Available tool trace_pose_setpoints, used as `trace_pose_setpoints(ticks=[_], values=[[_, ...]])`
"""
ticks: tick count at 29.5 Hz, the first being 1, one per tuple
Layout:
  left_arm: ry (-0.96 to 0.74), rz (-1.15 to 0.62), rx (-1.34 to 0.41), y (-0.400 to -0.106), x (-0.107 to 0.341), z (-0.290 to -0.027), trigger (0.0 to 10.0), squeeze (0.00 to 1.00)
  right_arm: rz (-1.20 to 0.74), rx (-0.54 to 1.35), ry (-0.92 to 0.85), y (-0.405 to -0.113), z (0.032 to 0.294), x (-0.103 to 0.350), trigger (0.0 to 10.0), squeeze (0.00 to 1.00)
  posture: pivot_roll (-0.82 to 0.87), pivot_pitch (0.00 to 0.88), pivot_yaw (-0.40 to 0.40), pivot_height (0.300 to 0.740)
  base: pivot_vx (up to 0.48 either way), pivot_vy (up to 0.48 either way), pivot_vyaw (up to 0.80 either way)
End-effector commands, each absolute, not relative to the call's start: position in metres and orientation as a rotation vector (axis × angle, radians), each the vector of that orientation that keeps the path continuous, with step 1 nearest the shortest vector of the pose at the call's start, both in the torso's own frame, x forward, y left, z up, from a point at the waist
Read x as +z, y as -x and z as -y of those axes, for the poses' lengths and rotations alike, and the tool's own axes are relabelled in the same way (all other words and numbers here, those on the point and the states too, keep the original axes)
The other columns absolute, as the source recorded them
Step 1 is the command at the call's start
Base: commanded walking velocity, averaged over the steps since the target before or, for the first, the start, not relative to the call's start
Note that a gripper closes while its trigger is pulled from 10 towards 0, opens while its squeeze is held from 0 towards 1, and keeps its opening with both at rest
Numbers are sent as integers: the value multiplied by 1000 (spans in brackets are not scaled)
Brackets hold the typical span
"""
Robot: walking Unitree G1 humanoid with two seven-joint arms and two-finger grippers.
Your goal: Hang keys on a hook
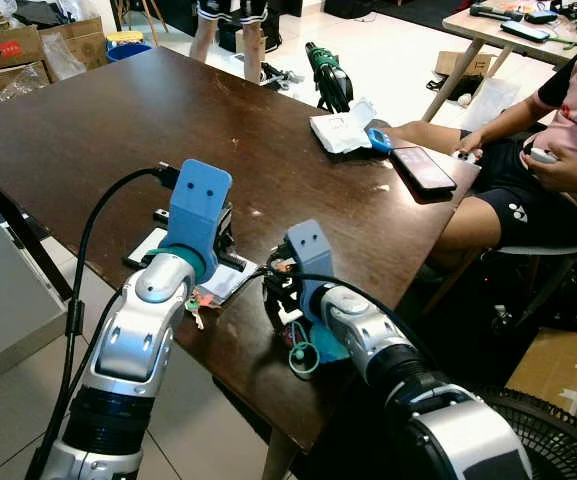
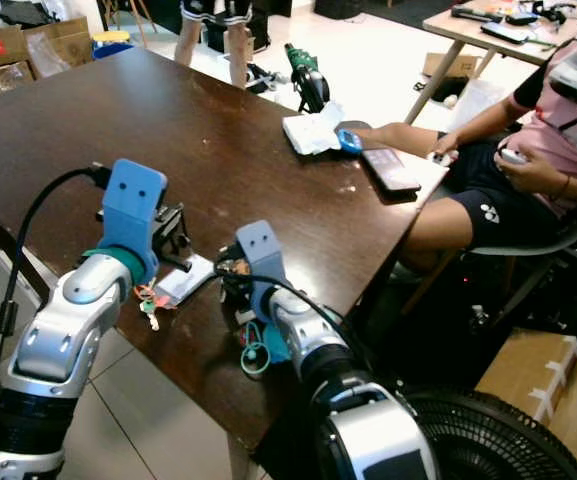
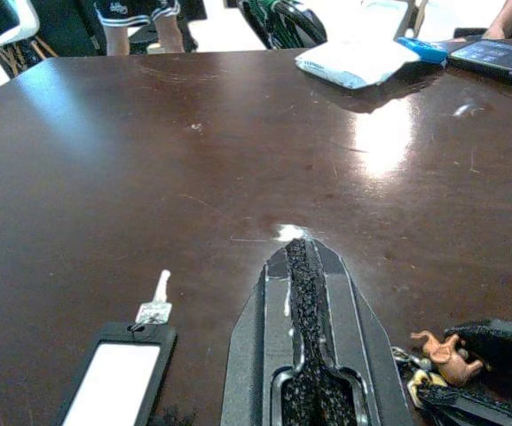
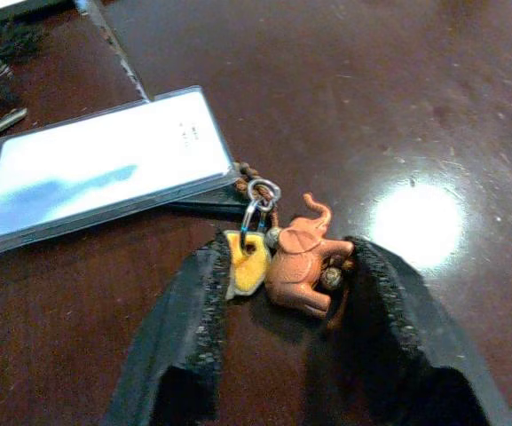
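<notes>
1. The dark wooden table (image 1: pixel 118 130) carries everything; a seated person (image 1: pixel 558 150) is at its far right corner, near a phone (image 1: pixel 423 168) and a white packet (image 1: pixel 340 130)
2. The left gripper (image 3: pixel 302 293) is held well above the table with its two black fingers pressed together on nothing, beside a black-framed card tag (image 3: pixel 114 377)
3. The right gripper (image 4: pixel 282 293) hovers at the near edge, its fingers spread partway and straddling the keys (image 4: pixel 278 257) without clamping them
4. The keys lie flat just beside a clear card holder (image 4: pixel 96 173): a small ring, a yellow tag and an orange elephant charm (image 4: pixel 302 259)
5. I judge the bunch light, loose and floppy, its metal slippery; the chunky elephant or ring offers the surest hold, leaving the ring free for a hook
</notes>
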State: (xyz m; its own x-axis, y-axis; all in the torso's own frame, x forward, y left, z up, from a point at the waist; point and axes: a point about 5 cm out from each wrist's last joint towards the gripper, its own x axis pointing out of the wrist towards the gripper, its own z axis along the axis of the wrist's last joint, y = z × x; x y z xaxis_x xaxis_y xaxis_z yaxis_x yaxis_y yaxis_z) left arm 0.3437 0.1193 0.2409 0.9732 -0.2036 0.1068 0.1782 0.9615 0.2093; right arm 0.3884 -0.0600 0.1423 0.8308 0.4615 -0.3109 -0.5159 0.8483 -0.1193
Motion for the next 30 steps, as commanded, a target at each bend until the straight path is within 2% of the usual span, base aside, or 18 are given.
trace_pose_setpoints(ticks=[1, 3, 4, 5, 6, 7, 9, 10, 13, 15, 18, 25, 30], values=[[-196, 120, -196, -344, 238, -120, 10000, 0, -371, 526, 220, -381, 63, 122, 2000, 0, 110, 137, 56, 740, 0, 0, 0], [-197, 121, -195, -344, 238, -120, 10000, 0, -370, 526, 220, -381, 63, 122, 2118, 0, 109, 137, 56, 740, 0, 0, 0], [-197, 121, -193, -344, 238, -121, 10000, 0, -364, 528, 217, -382, 63, 123, 3765, 0, 107, 137, 57, 740, 0, 0, 0], [-197, 122, -193, -344, 238, -121, 10000, 0, -358, 531, 214, -382, 63, 124, 1922, 0, 107, 137, 58, 740, 0, 0, 0], [-197, 122, -193, -344, 238, -121, 10000, 0, -358, 531, 214, -382, 63, 124, 1922, 0, 107, 137, 58, 740, 0, 0, 0], [-198, 122, -194, -344, 238, -121, 10000, 0, -352, 533, 212, -382, 63, 124, 78, 0, 107, 137, 58, 740, 0, 0, 0], [-198, 121, -194, -344, 238, -121, 10000, 0, -349, 534, 211, -382, 63, 125, 78, 0, 107, 137, 58, 740, 0, 0, 0], [-198, 121, -195, -344, 238, -121, 10000, 0, -336, 532, 209, -383, 63, 126, 9686, 0, 108, 137, 59, 740, 0, 0, 0], [-198, 120, -194, -344, 238, -121, 10000, 0, -309, 527, 198, -385, 62, 131, 10000, 0, 108, 137, 59, 740, 0, 0, 0], [-198, 119, -193, -344, 238, -121, 10000, 0, -212, 538, 175, -390, 61, 147, 10000, 0, 108, 137, 60, 740, 0, 0, 0], [-198, 119, -193, -344, 238, -121, 10000, 0, -212, 538, 175, -390, 61, 147, 10000, 0, 108, 137, 60, 740, 0, 0, 0], [-185, 152, -168, -344, 244, -124, 10000, 0, 150, 608, 134, -390, 64, 204, 10000, 0, 91, 115, 66, 740, 0, 0, 0], [-177, 171, -150, -346, 249, -126, 10000, 0, 228, 611, 111, -386, 71, 216, 10000, 0, 84, 95, 69, 740, 0, 0, 0]])
